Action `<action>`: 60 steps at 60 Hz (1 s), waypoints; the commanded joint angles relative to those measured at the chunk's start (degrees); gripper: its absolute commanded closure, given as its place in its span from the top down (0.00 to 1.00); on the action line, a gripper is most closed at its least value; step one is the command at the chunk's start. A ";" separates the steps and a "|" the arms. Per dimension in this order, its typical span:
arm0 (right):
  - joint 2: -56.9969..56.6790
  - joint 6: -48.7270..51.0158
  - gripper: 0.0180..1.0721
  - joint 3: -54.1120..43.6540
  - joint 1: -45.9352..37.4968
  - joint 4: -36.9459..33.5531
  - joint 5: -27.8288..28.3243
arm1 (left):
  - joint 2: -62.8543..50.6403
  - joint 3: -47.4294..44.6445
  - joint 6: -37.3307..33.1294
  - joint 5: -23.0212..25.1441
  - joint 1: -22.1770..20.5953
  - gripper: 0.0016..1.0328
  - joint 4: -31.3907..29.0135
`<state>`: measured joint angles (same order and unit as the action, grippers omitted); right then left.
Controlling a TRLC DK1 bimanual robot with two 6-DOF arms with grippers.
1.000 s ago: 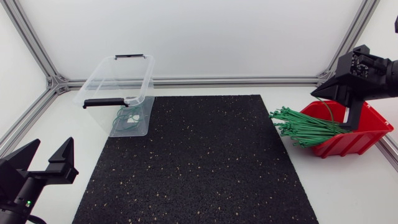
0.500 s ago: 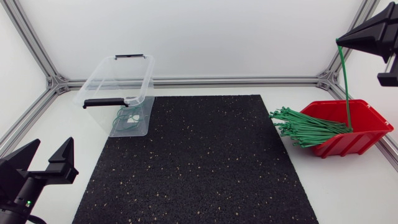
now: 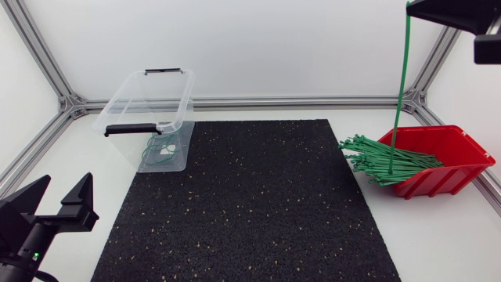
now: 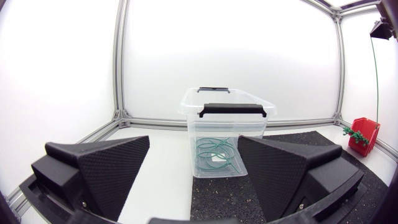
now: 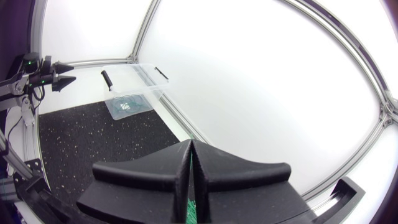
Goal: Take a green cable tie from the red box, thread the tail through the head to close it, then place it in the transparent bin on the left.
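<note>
Black speckled rubber mat (image 3: 250,204) fills mid-frame. Upper right, my right gripper (image 3: 410,6) clamps a long green plastic cable tie (image 3: 401,86). It hangs vertical, free end down.

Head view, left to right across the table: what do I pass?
left tool → transparent bin → black mat → red box

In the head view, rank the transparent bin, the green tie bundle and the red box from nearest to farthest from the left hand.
From the left hand:
1. Transparent bin, just beyond it, left side.
2. Green tie bundle, across the mat, spilling from the box.
3. Red box, far right.
</note>
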<state>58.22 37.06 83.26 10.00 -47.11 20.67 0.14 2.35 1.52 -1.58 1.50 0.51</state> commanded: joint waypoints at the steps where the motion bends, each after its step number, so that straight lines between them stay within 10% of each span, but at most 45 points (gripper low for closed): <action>1: -0.21 -6.82 0.06 -4.16 5.03 3.26 -2.91 | 0.47 -2.26 0.85 -0.44 -0.09 0.96 -0.95; 16: 1.46 -12.62 0.07 -11.02 21.38 12.66 -14.34 | 0.47 -2.26 0.85 -0.44 -0.09 0.96 -0.95; 60: 16.75 -29.41 0.07 -13.92 36.76 38.94 -14.95 | 0.47 -2.26 0.77 -0.44 -0.09 0.96 -0.95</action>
<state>73.12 10.76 70.26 45.60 -10.74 6.09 0.14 2.35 1.52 -1.58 1.50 0.49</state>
